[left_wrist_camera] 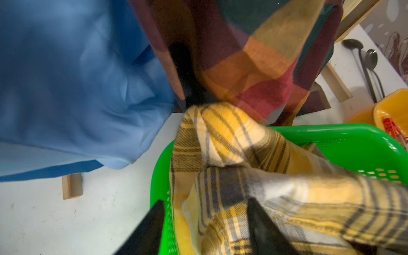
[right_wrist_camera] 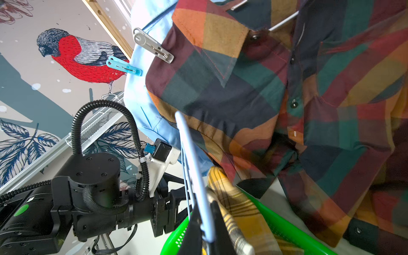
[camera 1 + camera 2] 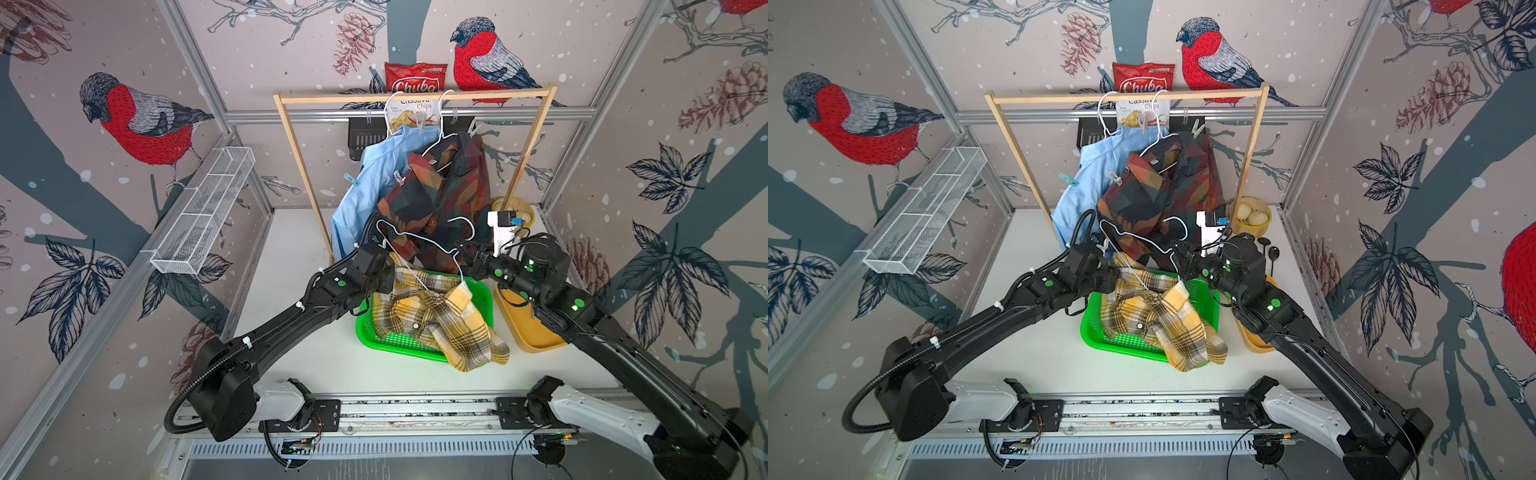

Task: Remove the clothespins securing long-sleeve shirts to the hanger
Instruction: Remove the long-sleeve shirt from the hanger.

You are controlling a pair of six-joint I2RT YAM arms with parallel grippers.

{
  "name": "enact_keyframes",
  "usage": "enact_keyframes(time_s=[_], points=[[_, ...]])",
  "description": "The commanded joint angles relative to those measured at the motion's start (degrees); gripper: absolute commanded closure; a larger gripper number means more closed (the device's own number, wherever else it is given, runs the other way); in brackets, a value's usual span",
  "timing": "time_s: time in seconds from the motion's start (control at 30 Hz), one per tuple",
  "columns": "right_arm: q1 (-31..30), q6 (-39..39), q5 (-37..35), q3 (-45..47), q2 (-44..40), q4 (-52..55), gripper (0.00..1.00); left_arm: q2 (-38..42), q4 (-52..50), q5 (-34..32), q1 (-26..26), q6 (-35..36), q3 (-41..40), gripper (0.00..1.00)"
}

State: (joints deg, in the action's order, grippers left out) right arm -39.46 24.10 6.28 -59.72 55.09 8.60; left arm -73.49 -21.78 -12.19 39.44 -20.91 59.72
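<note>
At the shoulder of the blue shirt (image 2: 136, 90), a teal clothespin (image 2: 123, 66) and, at that of the dark checked shirt, a grey clothespin (image 2: 153, 45) looked light, best pinched at their tails; left gripper (image 1: 206, 201) jaws stood apart, right gripper (image 2: 206, 223) jaws clamped a hanger (image 2: 190, 154).

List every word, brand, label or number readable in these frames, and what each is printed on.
"Chuba": red upper part of the chip bag behind the wooden rail.
"Cassava Chips": the same bag's white lower part, in both top views.
Small print along the bag's top edge and beside its picture: too small to read.
Nothing else legible.
</note>
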Motion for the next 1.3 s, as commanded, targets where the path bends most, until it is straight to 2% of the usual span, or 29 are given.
enact_keyframes(time_s=[0.0,0.17,0.23,0.37,0.43,0.53,0.63,0.77,1.0,1.1,1.27], points=[[-0.09,-1.56,1.74,-1.23,-0.62,-2.91,1.00,4.89,-0.80,-4.12,0.62,1.71,0.51,0.28],[-0.33,-3.37,3.56,-5.58,1.58,-0.90,1.00,11.04,-3.62,-18.12,7.40,8.86,2.02,0.28],[-0.95,-4.35,3.91,-7.82,3.39,0.01,1.00,12.65,-2.54,-24.64,12.58,13.17,3.06,0.29],[-2.60,-6.03,4.12,-11.60,6.22,1.50,1.00,14.08,1.02,-34.13,18.90,19.94,5.73,0.36],[-3.20,-6.79,4.24,-12.88,7.44,2.33,1.00,14.08,3.06,-36.84,21.39,24.61,7.37,0.37],[-4.19,-7.54,4.88,-14.00,8.61,3.04,1.00,13.46,10.05,-35.02,22.50,34.68,7.05,0.39],[-5.38,-8.37,4.79,-14.99,9.75,4.20,1.00,11.65,14.58,-32.27,22.52,40.95,7.37,0.41],[-6.32,-8.97,4.88,-15.55,10.18,5.75,1.00,12.61,21.64,-24.05,22.05,49.36,3.45,0.45],[-6.49,-9.73,6.12,-16.20,9.95,8.41,1.00,13.29,20.23,-13.93,17.55,53.81,3.78,0.50],[-6.46,-9.77,7.16,-16.39,9.70,8.94,1.00,12.64,18.76,-11.50,15.05,54.42,4.38,0.51],[-6.44,-9.86,8.13,-16.65,9.28,9.33,1.00,11.35,17.55,-9.40,14.03,55.88,4.80,0.51]])
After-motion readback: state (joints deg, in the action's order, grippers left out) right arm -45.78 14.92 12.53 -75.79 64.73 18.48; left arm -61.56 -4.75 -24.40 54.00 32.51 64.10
